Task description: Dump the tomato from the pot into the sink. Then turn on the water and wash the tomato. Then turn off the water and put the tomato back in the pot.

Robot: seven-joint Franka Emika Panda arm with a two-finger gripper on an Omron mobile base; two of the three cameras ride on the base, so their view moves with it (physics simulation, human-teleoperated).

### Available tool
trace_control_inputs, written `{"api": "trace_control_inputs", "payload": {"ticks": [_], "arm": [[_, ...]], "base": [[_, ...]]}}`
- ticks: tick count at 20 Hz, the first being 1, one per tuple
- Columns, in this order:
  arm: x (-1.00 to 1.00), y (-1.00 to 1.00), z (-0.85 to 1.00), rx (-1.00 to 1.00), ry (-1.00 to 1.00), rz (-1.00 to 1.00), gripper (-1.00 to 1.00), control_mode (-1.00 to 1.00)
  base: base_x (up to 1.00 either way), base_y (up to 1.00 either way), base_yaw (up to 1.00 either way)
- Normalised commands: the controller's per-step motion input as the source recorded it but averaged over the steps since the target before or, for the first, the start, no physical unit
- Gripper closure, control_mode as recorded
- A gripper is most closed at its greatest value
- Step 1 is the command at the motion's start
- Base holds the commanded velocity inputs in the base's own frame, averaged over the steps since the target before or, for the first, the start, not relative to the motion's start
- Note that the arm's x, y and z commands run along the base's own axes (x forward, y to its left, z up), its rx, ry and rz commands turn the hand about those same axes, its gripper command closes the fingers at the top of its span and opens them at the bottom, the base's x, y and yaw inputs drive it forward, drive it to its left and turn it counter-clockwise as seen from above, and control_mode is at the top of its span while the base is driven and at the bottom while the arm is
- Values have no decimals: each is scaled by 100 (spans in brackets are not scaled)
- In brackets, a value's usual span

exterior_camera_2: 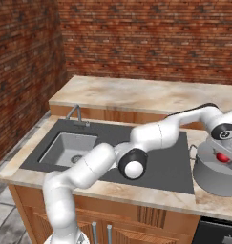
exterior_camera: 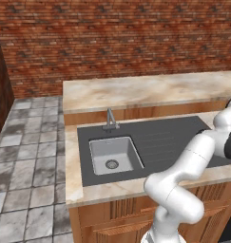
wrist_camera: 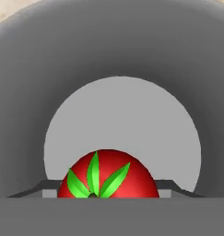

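Note:
The grey pot (exterior_camera_2: 214, 177) stands on the counter to the right of the dark sink plate. Inside it lies the red tomato (exterior_camera_2: 222, 157) with its green stem leaves up. My gripper (exterior_camera_2: 224, 150) reaches down into the pot from above. In the hand view the tomato (wrist_camera: 108, 177) sits low in the middle against the pot's wall (wrist_camera: 109, 46) and lighter bottom. The gripper (wrist_camera: 108, 191) is closed on the tomato, with one fingertip (wrist_camera: 49, 190) on each side of the fruit. The sink basin (exterior_camera: 114, 154) and its faucet (exterior_camera: 110, 118) are far to the left; no water runs.
The ribbed drainboard (exterior_camera_2: 160, 162) lies between basin (exterior_camera_2: 67, 147) and pot, under my stretched arm. A raised marble ledge (exterior_camera: 145, 90) runs behind the sink, with a brick wall beyond. The faucet (exterior_camera_2: 77, 114) stands at the basin's back edge.

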Motion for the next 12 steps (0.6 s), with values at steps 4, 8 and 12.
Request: {"api": "trace_control_inputs", "payload": {"ticks": [4,8,12], "arm": [[9,0,-40,0,6,0,-100,-100],[0,0,-22,0,4,0,-100,-100],[-12,0,11,0,0,0,-100,-100]], "base": [[0,0,0],[0,0,0],[0,0,0]]}}
